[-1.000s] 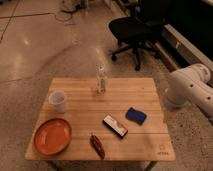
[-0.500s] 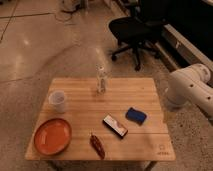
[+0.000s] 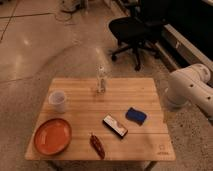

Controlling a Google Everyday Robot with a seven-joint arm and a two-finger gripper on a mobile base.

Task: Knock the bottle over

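Six items spread over a light wooden counter, seen from above and slightly from the front.

Starting with the bottle: small, slim, clear plastic, pale cap, whitish label. Standing upright near the far edge, roughly mid-width, well apart from the other stuff.

Over toward the left edge, a translucent white cup, upright with the open end up, a touch shorter than the bottle. Down at the near left corner, a round orange plate, lying flat, just in front of the cup but not touching it.

Near the front edge around the middle, a small dark red thing, long and pointy, kinda like a chili pepper, though hard to say for sure. Just right of that and a bit further back, a dark rectangular packet with a white patch, lying flat at an angle. Further right again, a blue sponge, also flat, close to the packet but apart from it.

Off the counter's right side, a chunky white arm, bent, poking in from the right edge of the shot, beside the counter rather than over it, and well apart from the bottle. Gripper in shot at the end of the arm, partly open.

In the background, a black office chair on wheels, parked on the shiny speckled floor beyond the counter's far right corner.
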